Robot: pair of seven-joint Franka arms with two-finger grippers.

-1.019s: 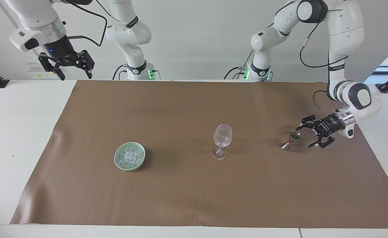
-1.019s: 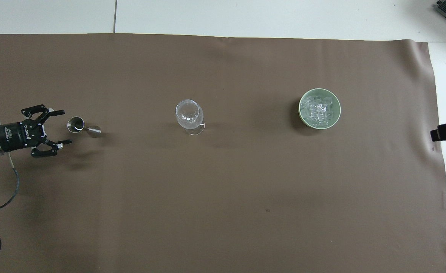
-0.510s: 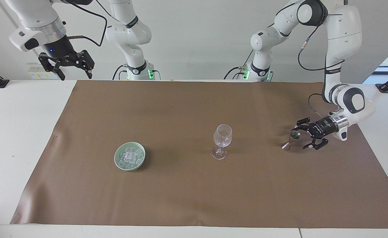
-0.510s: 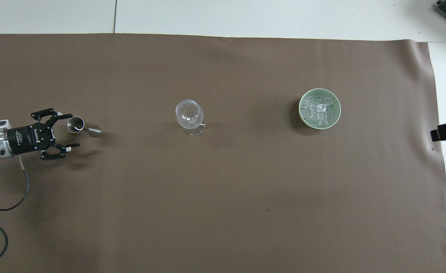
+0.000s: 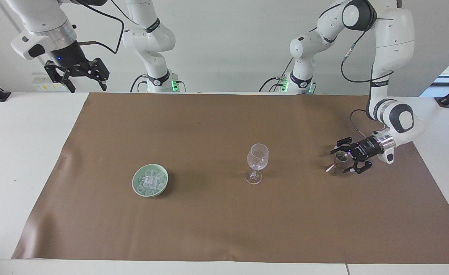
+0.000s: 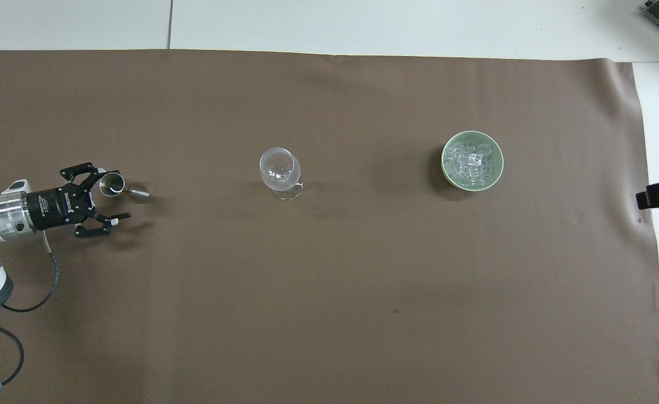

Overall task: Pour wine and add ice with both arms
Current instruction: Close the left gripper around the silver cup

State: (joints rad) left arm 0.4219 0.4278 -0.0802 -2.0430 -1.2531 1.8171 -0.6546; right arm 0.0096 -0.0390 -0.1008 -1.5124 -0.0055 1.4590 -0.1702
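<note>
Nothing of the job looks done yet, as far as I can judge: the clear stemmed wine glass (image 5: 257, 163) stands upright and seemingly empty near the middle of the brown paper sheet (image 5: 224, 229) that covers the white table (image 5: 18, 152), and the ice (image 5: 151, 180), a heap of small clear cubes, sits untouched in the pale green round bowl (image 5: 137, 188), well apart from the glass toward the right arm's end of the table. The small steel double-cone jigger (image 5: 336, 162) stands toward the left arm's end, about as far from the robots as the glass. So the pouring and the ice both remain to do, and the step in hand seems to be picking up the jigger. The left gripper (image 5: 343, 159) is low over the sheet, lying sideways, its black fingers spread wide to either side of the jigger's upper cup; in the overhead view one finger lies just beside the rim, but I cannot tell whether it touches, and nothing is pinched. My guess is that it has only to slide a little closer and squeeze, with care, since the jigger is narrow and could tip. The right gripper (image 5: 78, 76) waits high up over the table's edge at its own end, fingers spread, holding nothing
</note>
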